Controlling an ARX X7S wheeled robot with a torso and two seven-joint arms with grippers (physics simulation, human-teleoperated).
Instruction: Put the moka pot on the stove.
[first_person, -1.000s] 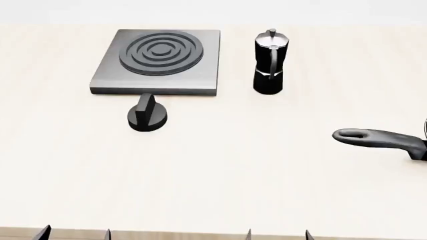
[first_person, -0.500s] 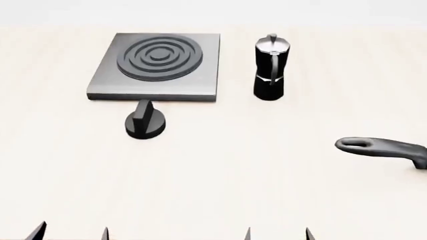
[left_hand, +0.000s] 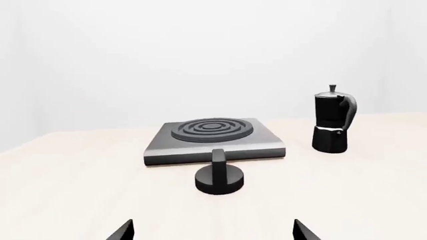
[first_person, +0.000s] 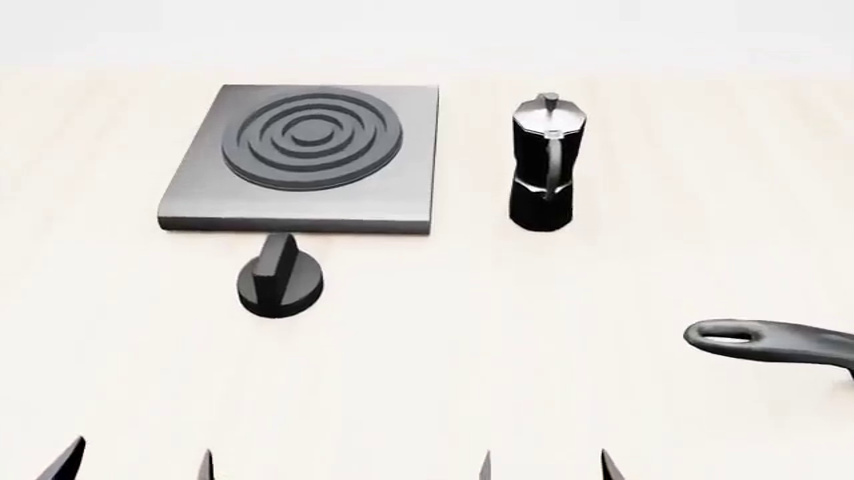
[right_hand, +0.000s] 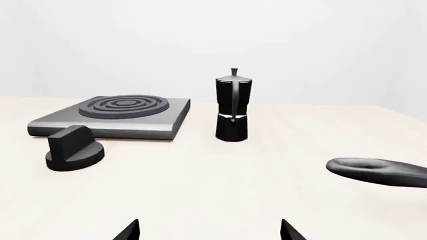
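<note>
The black moka pot (first_person: 545, 165) with a silvery lid stands upright on the pale table, just right of the stove (first_person: 304, 160), a grey square plate with a ring burner. The pot also shows in the left wrist view (left_hand: 332, 121) and the right wrist view (right_hand: 233, 107), and so does the stove (left_hand: 213, 140) (right_hand: 113, 116). My left gripper (first_person: 134, 465) and right gripper (first_person: 545, 467) show only as fingertips at the near edge, both open and empty, well short of the pot.
A squat black round knob (first_person: 279, 281) with a ridge lies in front of the stove. A dark pan handle (first_person: 767, 343) reaches in from the right edge. The table (first_person: 441, 340) is pale wood.
The stove, pot, knob and pan handle have all slid lower in the head view, so the view has shifted. The fingertips stay spread at the bottom edge.
</note>
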